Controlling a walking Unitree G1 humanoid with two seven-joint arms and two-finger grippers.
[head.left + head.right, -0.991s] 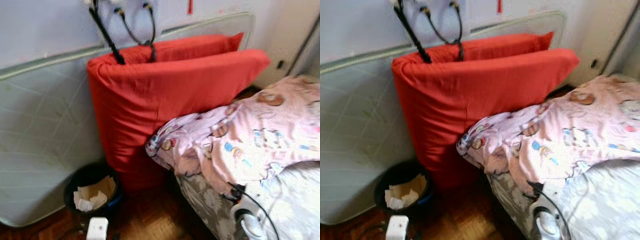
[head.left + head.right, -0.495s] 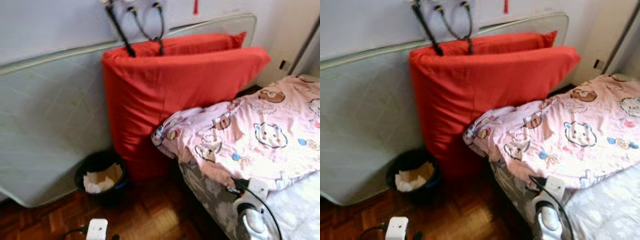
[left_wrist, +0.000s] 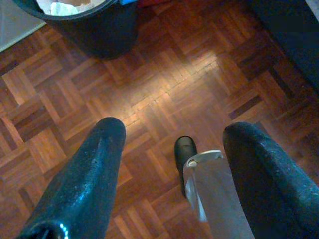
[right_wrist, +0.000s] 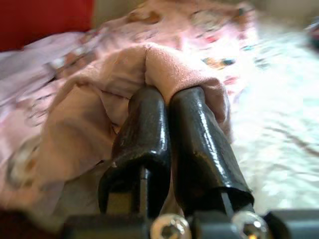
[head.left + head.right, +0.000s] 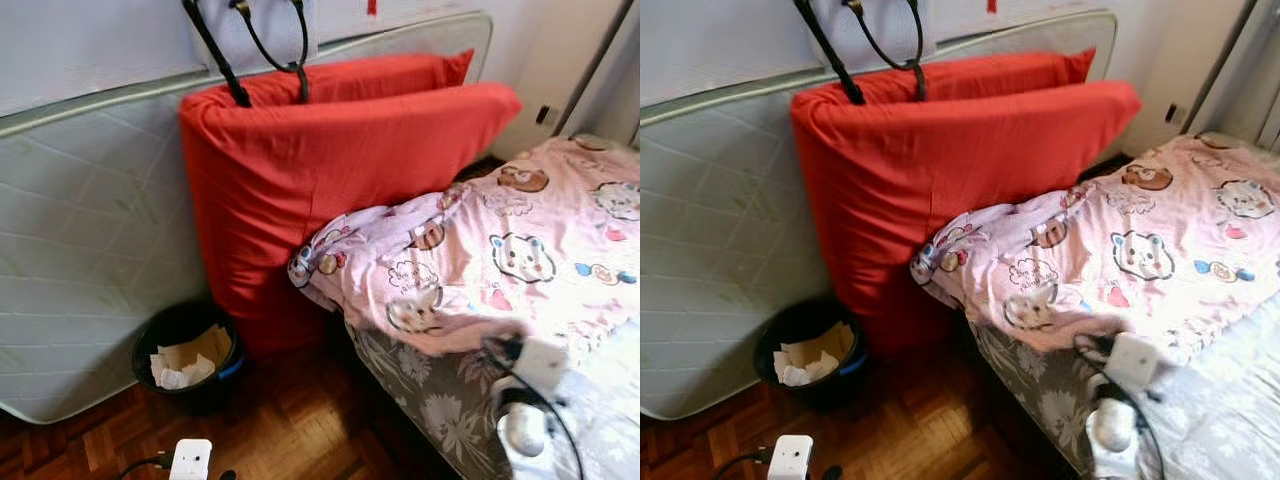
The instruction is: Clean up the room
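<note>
No legible text, labels or numbers anywhere.

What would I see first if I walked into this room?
Probably the big red cushion standing against a pale mattress by the wall. Next, the pink blanket with cartoon bears, bunched on the bed; the right tool is shut on a fold of it. Down on the wooden floor, a black bin holds crumpled paper.

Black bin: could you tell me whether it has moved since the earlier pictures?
No; the black bin still sits between the mattress and red cushion.
</note>
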